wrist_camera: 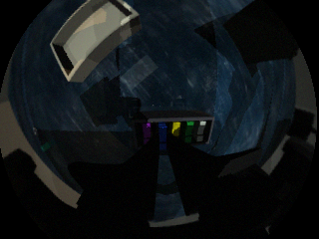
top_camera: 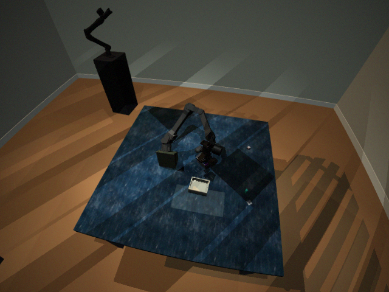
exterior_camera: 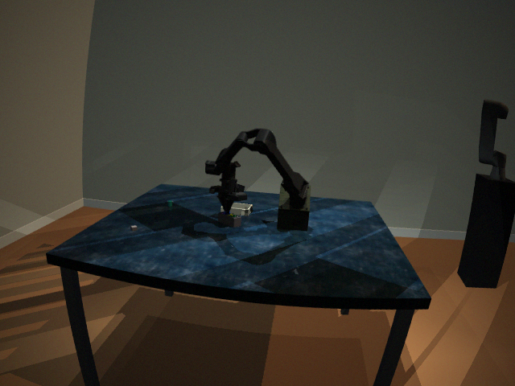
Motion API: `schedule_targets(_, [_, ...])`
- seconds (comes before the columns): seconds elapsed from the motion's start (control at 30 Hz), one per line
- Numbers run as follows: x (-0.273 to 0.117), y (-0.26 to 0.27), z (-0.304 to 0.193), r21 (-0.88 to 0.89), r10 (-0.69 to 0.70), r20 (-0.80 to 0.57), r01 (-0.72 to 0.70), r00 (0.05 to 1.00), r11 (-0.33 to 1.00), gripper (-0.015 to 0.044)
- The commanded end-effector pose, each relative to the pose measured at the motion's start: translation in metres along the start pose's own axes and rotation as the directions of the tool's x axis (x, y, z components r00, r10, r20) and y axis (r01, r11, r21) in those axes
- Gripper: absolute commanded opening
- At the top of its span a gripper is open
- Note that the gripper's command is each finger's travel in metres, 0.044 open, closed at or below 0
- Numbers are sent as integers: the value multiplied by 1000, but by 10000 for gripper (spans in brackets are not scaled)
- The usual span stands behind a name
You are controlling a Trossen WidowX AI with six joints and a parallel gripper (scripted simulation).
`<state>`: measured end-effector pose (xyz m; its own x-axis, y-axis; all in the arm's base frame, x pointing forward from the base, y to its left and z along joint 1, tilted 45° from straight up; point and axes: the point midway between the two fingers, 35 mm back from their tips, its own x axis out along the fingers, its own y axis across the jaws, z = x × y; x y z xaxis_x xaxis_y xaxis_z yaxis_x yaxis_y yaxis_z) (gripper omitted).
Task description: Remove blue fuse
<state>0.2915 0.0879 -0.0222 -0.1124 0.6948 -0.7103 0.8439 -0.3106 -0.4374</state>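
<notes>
The arm is bent into a high arch from its base on the table, with the wrist turned straight down over the fuse block. The gripper is lowered onto the row of fuses, its jaws drawn nearly together and closed on the blue fuse, which is still seated in the block, second from the left in the wrist view. The purple fuse and yellow fuse are seen just beside it. The tray is set near the block, apart from it.
</notes>
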Motion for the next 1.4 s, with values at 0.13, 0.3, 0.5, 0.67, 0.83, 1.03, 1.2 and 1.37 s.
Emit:
schedule_targets(0.13, [-6, 1, 0, -4, 4, 1, -4, 1000, 1000, 0])
schedule_targets(0.3, [-8, 1, 0, -4, 4, 1, -4, 1000, 1000, 0])
schedule_targets(0.5, [-11, 1, 0, -3, 4, 1, -4, 1000, 1000, 0])
schedule_targets(0.67, [-13, 1, 0, -3, 4, 1, -4, 1000, 1000, 0])
schedule_targets(0.83, [-16, 1, 0, -3, 4, 0, -4, 1000, 1000, 0])
schedule_targets(1.03, [-19, 1, 0, -2, 4, 0, -4, 1000, 1000, 0])
schedule_targets(1.2, [-21, 1, 0, -2, 4, 0, -4, 1000, 1000, 0])
schedule_targets(1.37, [-24, 1, 0, -1, 4, -1, -4, 1000, 1000, 0])
